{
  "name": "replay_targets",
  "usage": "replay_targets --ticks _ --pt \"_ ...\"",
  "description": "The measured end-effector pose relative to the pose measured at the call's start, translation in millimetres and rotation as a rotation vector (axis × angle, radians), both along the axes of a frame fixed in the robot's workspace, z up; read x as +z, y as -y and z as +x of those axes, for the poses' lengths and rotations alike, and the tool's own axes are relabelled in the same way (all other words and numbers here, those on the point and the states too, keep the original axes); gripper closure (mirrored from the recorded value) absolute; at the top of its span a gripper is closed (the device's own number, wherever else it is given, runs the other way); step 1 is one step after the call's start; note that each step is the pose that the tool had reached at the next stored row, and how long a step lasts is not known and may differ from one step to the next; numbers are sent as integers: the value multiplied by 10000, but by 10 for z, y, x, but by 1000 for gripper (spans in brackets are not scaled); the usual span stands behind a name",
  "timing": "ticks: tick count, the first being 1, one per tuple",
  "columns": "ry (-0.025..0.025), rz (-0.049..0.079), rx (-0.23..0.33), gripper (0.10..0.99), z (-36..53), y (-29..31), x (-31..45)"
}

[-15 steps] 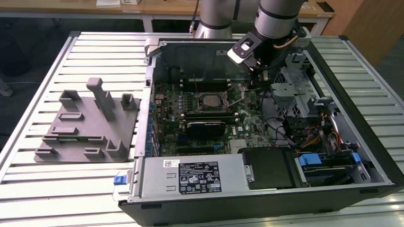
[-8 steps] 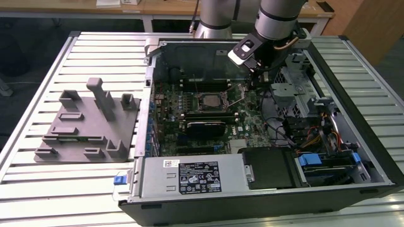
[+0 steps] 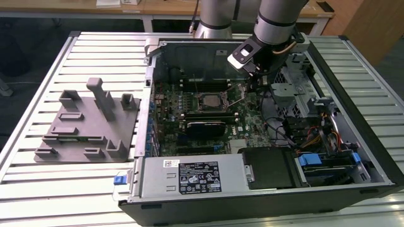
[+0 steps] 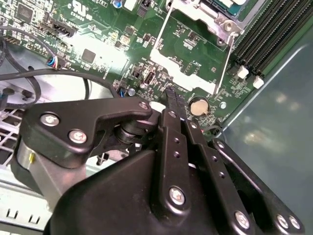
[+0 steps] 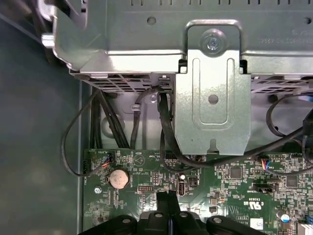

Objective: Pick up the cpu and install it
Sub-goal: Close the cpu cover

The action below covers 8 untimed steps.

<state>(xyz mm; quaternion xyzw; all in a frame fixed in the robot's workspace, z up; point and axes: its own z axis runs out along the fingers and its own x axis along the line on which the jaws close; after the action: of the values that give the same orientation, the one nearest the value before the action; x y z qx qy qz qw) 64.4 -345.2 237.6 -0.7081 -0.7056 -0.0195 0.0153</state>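
Your gripper (image 5: 168,197), fingers closed together and empty, hangs just beside the socket (image 3: 196,101) holding the cpu (image 3: 208,100).

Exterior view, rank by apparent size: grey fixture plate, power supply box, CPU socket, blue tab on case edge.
1. grey fixture plate
2. power supply box, a close second and nearer the camera
3. CPU socket
4. blue tab

Matt black end effector (image 4: 172,97), glossy green motherboard (image 4: 105,27), bare shiny metal drive bracket (image 5: 213,120).
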Motion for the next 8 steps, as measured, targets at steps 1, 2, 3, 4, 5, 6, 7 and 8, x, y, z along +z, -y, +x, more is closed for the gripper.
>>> replay_targets --ticks 1,2,3,4,5,6,7,8 --pt "0 -1 0 980 0 0 -9" --pt "0 -4 0 980 0 0 -9" --pt "-1 -4 0 980 0 0 -9" --pt "0 -5 0 980 0 0 -9" --pt "1 -4 -1 980 -4 0 -10" --pt "0 -3 0 980 -16 0 -10" --pt "0 -3 0 980 -35 0 -11" --pt "0 -4 0 980 -49 0 -10"
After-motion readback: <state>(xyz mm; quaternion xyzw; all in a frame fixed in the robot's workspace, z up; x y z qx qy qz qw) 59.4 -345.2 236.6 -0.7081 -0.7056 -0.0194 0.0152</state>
